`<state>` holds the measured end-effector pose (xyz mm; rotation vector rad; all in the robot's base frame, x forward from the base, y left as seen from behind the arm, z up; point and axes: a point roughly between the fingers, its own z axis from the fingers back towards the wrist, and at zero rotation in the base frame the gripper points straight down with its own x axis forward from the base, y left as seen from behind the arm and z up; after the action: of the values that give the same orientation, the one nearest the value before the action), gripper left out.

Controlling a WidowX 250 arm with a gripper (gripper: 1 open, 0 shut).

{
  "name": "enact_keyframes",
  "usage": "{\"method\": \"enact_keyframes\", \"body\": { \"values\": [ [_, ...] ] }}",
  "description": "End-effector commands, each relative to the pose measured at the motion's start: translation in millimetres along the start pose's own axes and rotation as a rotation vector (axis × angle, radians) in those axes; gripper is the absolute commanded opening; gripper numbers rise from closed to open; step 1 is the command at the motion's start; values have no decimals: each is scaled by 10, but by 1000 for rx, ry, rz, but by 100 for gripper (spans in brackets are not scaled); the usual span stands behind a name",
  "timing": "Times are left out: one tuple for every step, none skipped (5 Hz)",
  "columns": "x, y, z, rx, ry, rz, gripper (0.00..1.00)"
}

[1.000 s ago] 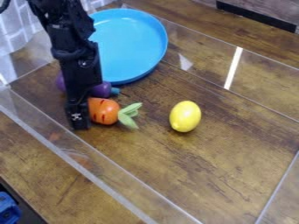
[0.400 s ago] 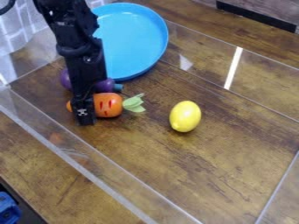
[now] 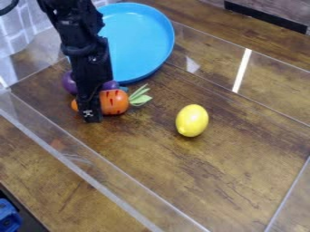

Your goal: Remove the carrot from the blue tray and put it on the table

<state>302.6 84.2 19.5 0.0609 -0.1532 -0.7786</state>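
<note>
The carrot (image 3: pixel 114 101), orange with green leaves, lies on the table (image 3: pixel 182 172) just in front of the blue tray (image 3: pixel 136 41), not in it. My gripper (image 3: pixel 97 98) points straight down over the carrot's left end. Its near finger (image 3: pixel 86 111) presses against the carrot's left side. The far finger is mostly hidden behind the carrot and the arm. The carrot sits between the jaws, but I cannot tell whether they grip it.
A purple eggplant (image 3: pixel 71 83) lies right behind the gripper, against the tray's rim. A yellow lemon (image 3: pixel 191 120) rests to the right of the carrot. Clear acrylic walls (image 3: pixel 49 145) line the table's edges.
The near finger has moved inward toward the tray, narrowing the jaws. The carrot has slid with it toward the tray and its leaves have swung round.
</note>
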Motion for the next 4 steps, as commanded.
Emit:
{"method": "enact_keyframes", "body": {
  "values": [
    [-13, 56, 87, 18, -16, 13, 0],
    [-76, 50, 88, 6, -15, 30, 0],
    [-156, 55, 98, -6, -10, 50, 0],
    [-228, 56, 111, -18, -4, 68, 0]
  ]
}}
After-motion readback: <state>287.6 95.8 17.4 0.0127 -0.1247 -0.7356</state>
